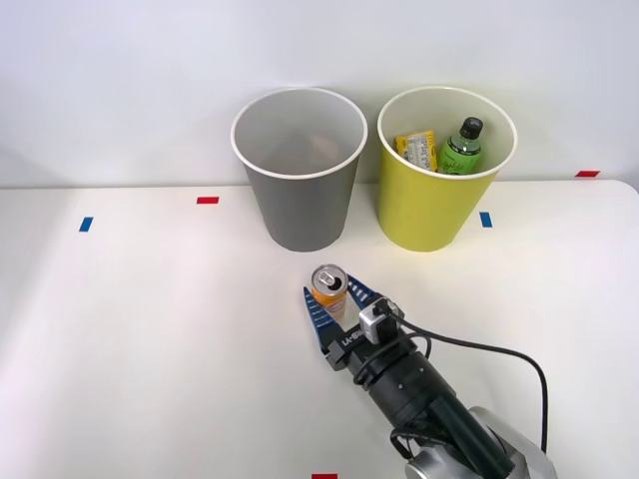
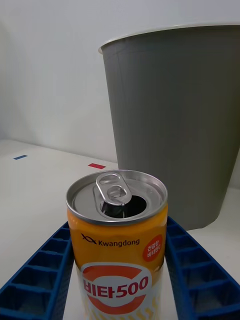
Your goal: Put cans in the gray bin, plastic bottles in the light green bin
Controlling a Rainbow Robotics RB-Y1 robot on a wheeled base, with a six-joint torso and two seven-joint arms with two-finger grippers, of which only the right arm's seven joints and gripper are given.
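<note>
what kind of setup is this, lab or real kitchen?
Likely a lab test bench: a bare white table with red and blue tape marks, a plain wall behind, and just two sorting bins, gray bin and light green bin, plus a can between the gripper fingers.

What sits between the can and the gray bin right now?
Nothing: in the front view only bare white table separates the can from the gray bin. The wrist view agrees.
</note>
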